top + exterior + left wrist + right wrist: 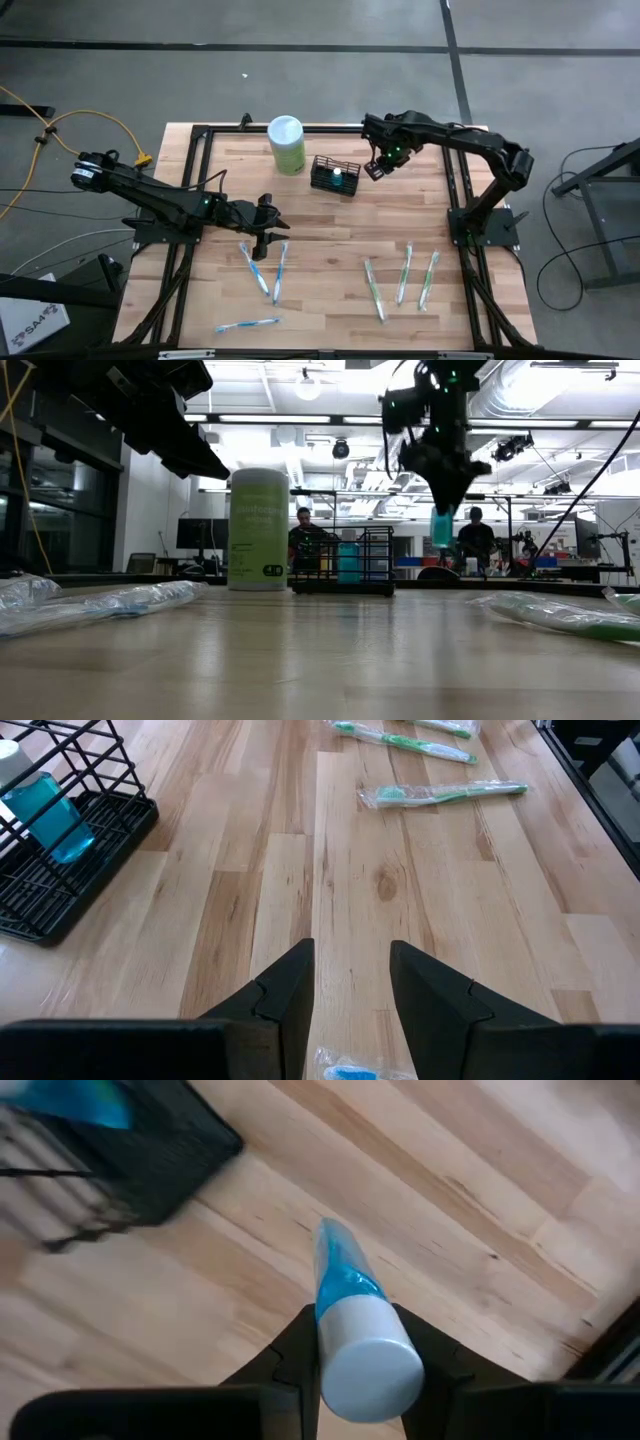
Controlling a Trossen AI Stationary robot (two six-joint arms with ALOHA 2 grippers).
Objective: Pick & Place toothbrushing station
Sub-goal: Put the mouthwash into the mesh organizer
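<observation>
Wrapped blue toothbrushes at the near left, left gripper poised just above them with fingers narrowly apart, black mesh caddy beside the green canister, right gripper beside the caddy clasping a blue tube.

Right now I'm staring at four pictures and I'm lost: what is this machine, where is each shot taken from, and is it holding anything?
It is a robot with two dark arms at a wooden table. One camera looks straight down, one sits at table height, one rides on each wrist. The right gripper holds a small blue bottle with a white cap, in the air beside the black wire basket, which already holds another blue bottle. The left gripper hangs open above the blue toothbrushes. Green toothbrushes and a pale green canister also sit there.
</observation>
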